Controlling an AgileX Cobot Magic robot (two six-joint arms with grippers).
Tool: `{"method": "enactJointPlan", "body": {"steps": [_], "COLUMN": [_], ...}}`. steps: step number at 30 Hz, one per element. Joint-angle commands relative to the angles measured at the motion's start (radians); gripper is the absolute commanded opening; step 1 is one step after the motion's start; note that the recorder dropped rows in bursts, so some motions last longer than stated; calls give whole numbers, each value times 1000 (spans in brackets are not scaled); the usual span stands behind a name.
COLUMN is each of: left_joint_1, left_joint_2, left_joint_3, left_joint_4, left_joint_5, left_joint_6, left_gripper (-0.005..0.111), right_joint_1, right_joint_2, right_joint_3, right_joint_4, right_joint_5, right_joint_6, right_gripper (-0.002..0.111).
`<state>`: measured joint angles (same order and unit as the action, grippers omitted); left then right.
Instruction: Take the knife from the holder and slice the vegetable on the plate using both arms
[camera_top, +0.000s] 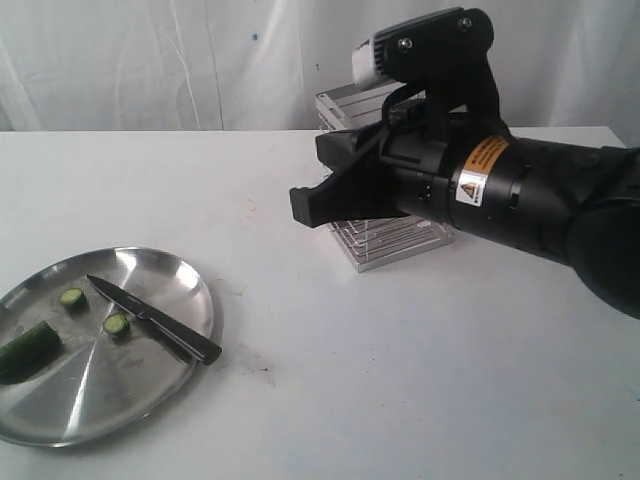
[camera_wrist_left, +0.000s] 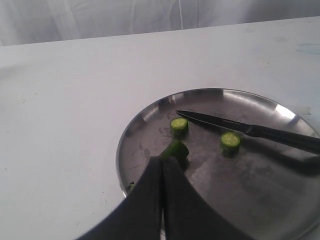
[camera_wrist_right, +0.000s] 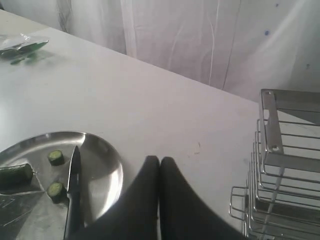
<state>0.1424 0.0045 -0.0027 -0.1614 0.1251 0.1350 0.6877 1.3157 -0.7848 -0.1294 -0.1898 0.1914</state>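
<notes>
The plate (camera_top: 120, 400) sits at the table's front left. The knife (camera_top: 150, 318) lies flat across it, its black handle over the rim. The dark-green vegetable (camera_top: 25, 350) rests on the plate's left side, with two cut slices (camera_top: 72, 297) (camera_top: 116, 324) beside the blade. My right gripper (camera_top: 300, 208) is shut and empty, held above the table in front of the wire holder (camera_top: 385, 240). My left gripper (camera_wrist_left: 162, 159) is shut in the air beside the plate (camera_wrist_left: 260, 200), its tips well away from the vegetable (camera_wrist_left: 176, 148). It is out of the exterior view.
A white curtain hangs behind the white table. In the right wrist view a clear wrapper with something green (camera_wrist_right: 22, 46) lies far off on the table. The holder (camera_wrist_right: 280, 165) stands close beside the right gripper (camera_wrist_right: 160, 159). The knife (camera_wrist_right: 74, 192) lies apart from it.
</notes>
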Motion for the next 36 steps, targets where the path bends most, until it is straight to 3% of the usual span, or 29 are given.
{"method": "enactJointPlan", "body": {"steps": [1, 7, 11, 20, 27, 36], "left_joint_1": [-6, -6, -6, -6, -6, -6], "left_joint_2": [-4, -4, -4, -4, -4, -4], "left_joint_3": [3, 3, 3, 3, 3, 3], "left_joint_4": [0, 0, 0, 0, 0, 0], "left_joint_5": [3, 3, 3, 3, 3, 3], "left_joint_6": [0, 0, 0, 0, 0, 0], "left_gripper": [0, 0, 0, 0, 0, 0], "right_joint_1": [-5, -51, -143, -356, -531, -618], "right_joint_2": [-57, -174, -230, -524, -849, -1100], "right_joint_3": [3, 3, 9, 175, 452, 743], "right_joint_4": [-1, -9, 29, 25, 25, 48], "right_joint_5": [3, 8, 35, 405, 263, 190], "right_joint_6": [-18, -222, -229, -241, -282, -227], "right_gripper": [0, 0, 0, 0, 0, 0]}}
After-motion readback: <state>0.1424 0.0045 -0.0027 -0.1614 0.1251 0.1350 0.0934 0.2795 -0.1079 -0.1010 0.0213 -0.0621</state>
